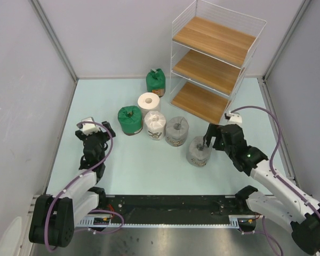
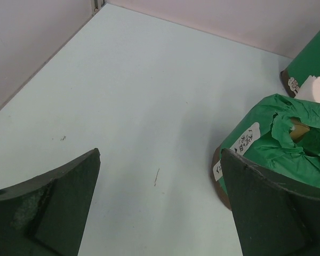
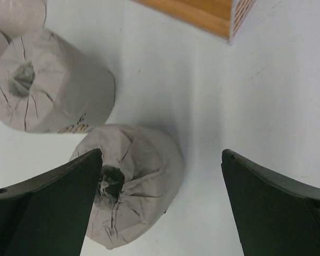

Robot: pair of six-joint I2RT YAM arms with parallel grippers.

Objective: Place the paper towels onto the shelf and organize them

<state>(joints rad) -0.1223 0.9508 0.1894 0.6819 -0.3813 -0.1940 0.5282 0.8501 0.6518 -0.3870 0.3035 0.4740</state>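
Six rolls stand on the table left of the shelf [image 1: 216,58]: a green one [image 1: 156,81], a bare white one [image 1: 149,101], a second green one [image 1: 130,119], a white-wrapped one [image 1: 154,125] and two grey ones [image 1: 176,130] [image 1: 199,151]. My right gripper [image 1: 212,134] is open just above and beside the nearer grey roll [image 3: 133,181]. In the right wrist view [image 3: 161,153] that roll lies under the left finger. My left gripper [image 1: 98,137] is open and empty, left of the nearer green roll [image 2: 277,138], with bare table between its fingers [image 2: 161,154].
The shelf's three wooden boards hold nothing; its bottom corner [image 3: 202,13] shows just beyond the right gripper. The second grey roll [image 3: 48,85] stands close to the near one. Grey walls [image 1: 21,80] enclose the table on three sides.
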